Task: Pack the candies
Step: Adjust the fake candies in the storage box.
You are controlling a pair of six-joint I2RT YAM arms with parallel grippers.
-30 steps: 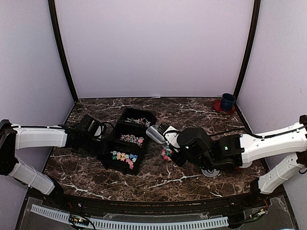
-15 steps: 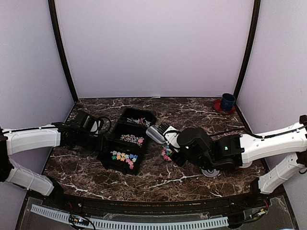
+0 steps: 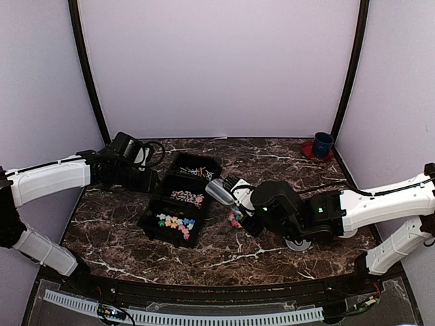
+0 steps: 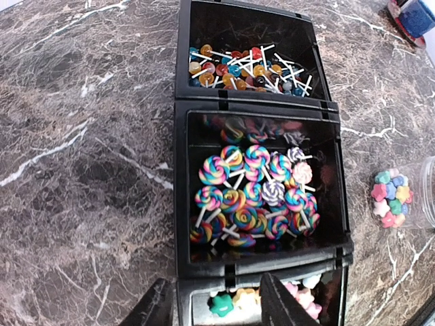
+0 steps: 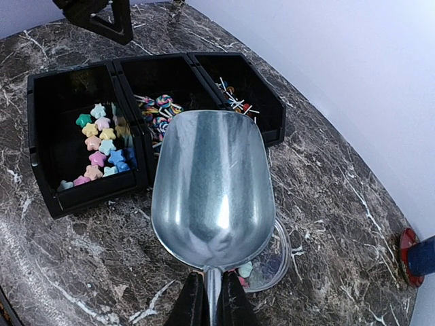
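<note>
Right gripper (image 5: 206,299) pinches tight on the thin handle of the shiny silver scoop (image 5: 214,183). The scoop's bowl points at the black tray (image 5: 41,136) and hangs a little above the dark marble table (image 5: 61,272). A clear round jar (image 5: 277,258) sits on the table, under the back end of the scoop. A few star sweets lie inside it.

On the other side, the left gripper (image 4: 216,292) has its two black fingers (image 4: 155,307) apart, about half way open. They close on nothing. From the top camera it hangs by the left side of the tray, near the middle box. I cannot tell if it touches the tray.

Most of the candies (image 4: 248,197) are in the tray, which has three boxes in a row. The star candies (image 5: 102,146), pink, blue, green and yellow, are in the box nearest the arms. The swirly lollipops (image 4: 231,204) fill the middle box. The small lollipops (image 4: 245,68) on thin white sticks lie in the far box.

A blue cup (image 3: 322,143) stands on a red dish in the far right corner, well away from the tray.
</note>
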